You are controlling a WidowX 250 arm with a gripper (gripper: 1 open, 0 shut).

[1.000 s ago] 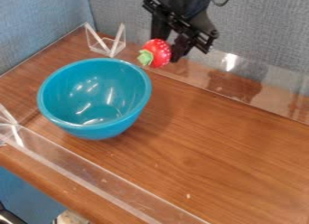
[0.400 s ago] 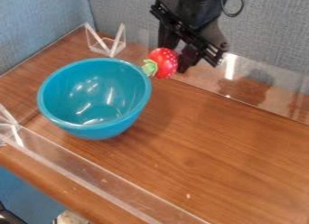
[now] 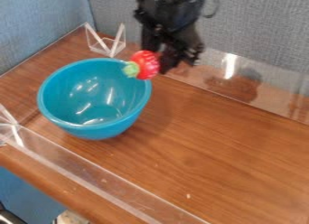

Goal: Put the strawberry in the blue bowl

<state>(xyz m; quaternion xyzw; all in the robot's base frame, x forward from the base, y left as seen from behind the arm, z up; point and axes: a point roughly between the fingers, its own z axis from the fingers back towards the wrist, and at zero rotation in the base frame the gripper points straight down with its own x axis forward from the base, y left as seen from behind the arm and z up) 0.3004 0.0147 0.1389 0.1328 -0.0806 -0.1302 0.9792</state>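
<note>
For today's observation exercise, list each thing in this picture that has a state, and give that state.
Gripper: shut on the strawberry, raised off the table.
Strawberry: held in the air, at the bowl's far rim.
Blue bowl: upright on the table, nothing inside.
Table: bare wood, clear walls along its edges.
</note>
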